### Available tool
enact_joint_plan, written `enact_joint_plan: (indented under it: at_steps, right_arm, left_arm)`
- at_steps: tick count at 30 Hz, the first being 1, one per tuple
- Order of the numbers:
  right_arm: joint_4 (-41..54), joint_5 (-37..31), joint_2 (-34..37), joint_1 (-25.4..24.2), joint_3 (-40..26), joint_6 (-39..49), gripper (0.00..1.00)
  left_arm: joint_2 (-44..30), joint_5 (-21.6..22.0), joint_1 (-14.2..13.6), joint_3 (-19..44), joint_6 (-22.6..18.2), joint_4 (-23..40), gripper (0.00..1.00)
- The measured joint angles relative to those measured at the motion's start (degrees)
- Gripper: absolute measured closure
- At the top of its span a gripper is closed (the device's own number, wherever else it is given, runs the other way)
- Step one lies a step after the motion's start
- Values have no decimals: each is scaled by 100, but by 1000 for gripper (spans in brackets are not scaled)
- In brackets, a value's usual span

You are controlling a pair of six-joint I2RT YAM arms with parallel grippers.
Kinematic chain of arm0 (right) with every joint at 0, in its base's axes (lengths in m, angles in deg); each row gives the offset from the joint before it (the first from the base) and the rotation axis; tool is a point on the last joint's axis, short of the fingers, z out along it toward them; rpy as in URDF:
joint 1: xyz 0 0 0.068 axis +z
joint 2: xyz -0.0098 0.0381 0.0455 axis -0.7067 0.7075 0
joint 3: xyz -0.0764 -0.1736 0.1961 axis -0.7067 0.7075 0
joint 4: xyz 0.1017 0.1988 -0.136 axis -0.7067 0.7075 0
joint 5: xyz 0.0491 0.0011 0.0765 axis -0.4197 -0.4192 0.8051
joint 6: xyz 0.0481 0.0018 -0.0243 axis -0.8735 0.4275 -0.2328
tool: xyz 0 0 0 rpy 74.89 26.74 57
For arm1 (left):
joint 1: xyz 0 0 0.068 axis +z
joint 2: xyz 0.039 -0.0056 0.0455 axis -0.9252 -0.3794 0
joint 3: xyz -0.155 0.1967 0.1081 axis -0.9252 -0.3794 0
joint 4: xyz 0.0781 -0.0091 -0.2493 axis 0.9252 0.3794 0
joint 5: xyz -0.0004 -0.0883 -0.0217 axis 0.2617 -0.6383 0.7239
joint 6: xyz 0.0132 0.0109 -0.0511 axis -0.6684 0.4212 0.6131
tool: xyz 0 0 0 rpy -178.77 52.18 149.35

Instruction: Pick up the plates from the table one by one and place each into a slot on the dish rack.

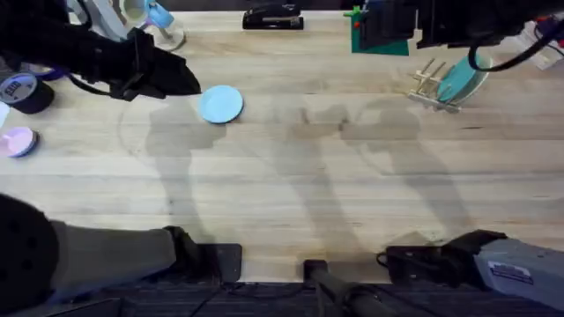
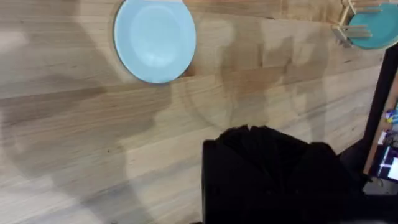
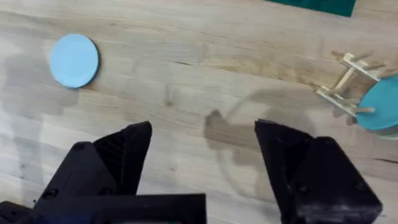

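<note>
Overhead, right fingers (image 3: pixel 205 155) gape wide, holding nothing; left fingers' state unclear; no legible writing anywhere.

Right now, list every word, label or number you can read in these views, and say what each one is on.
None can be read.
Tape roll: white marks on its blue face, too blurred to read.
Right arm base: pale label, print too small to read.
Plates, rack, table: no text.

Black arms, blocky black fingers (image 3: pixel 292 168) (possibly grey-sleeved bases).
</note>
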Motion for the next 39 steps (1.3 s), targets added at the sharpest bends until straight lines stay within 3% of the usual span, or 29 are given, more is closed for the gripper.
enact_joint_plan:
  at_steps: [16, 39]
  right_arm:
    - [0, 0, 0, 0, 0, 0, 7]
    - [0, 0, 0, 0, 0, 0, 8]
  left_arm:
    - [-601, -12, 27, 0, -281, -297, 961]
    - [-1099, 312, 66, -2, -300, -638, 961]
